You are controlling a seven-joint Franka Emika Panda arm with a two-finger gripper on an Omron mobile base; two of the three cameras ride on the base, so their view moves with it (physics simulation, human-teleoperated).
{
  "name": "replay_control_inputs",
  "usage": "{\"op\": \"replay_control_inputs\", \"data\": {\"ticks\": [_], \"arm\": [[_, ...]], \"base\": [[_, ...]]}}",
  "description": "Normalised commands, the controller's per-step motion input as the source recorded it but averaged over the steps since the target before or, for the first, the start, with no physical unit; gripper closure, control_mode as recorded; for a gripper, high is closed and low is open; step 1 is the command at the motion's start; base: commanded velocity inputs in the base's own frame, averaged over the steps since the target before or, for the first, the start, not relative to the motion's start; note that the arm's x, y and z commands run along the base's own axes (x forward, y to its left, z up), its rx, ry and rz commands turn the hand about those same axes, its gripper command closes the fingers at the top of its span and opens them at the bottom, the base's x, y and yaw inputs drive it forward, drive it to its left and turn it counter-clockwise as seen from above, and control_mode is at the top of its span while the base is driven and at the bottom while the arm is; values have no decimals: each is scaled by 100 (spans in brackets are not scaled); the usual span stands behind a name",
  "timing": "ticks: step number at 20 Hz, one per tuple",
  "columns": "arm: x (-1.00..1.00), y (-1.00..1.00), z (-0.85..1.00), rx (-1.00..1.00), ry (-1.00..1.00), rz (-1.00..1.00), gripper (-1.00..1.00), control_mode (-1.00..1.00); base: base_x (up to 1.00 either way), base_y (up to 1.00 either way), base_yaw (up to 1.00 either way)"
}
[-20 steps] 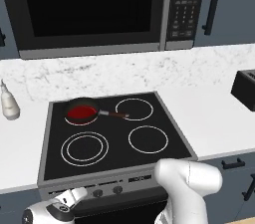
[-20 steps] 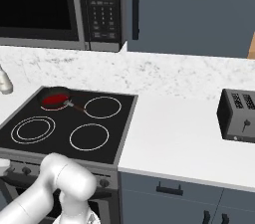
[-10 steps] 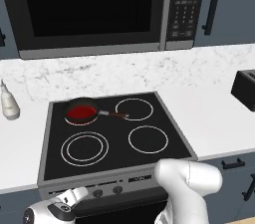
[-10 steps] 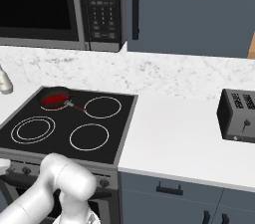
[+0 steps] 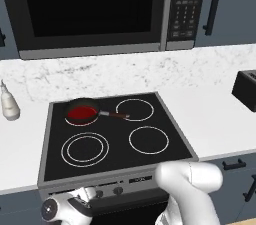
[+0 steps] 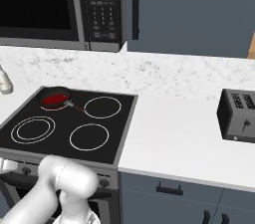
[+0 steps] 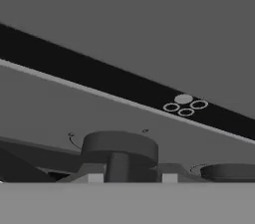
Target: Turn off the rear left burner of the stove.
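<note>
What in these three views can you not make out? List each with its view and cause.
- Fingers: hand view, tips cut off at the bottom; their grip on the knob is unclear.
- Knob markings: left base view, too small.
- Toaster: left base view, cut by the right edge.
- Bottle: right base view, cut by the left edge.

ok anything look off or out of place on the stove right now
One thing: the rear left burner glows red under the small frying pan, so it is lit, while the other three zones are dark. The pan sits level, with its handle pointing right. No spill or damage on the stove. The gripper is down at a front knob.
</note>
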Motion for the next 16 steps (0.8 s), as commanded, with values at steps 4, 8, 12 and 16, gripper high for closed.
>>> {"op": "replay_control_inputs", "data": {"ticks": [4, 8, 12, 16], "arm": [[0, -24, 0, 34, -3, 12, 100, -100], [0, -18, 0, 34, -1, 10, 100, -100], [0, -14, 0, 36, 0, 9, 100, -100], [0, -12, 0, 31, 0, 8, 100, -100]], "base": [[0, 0, 0], [0, 0, 0], [0, 0, 0], [0, 0, 0]]}}
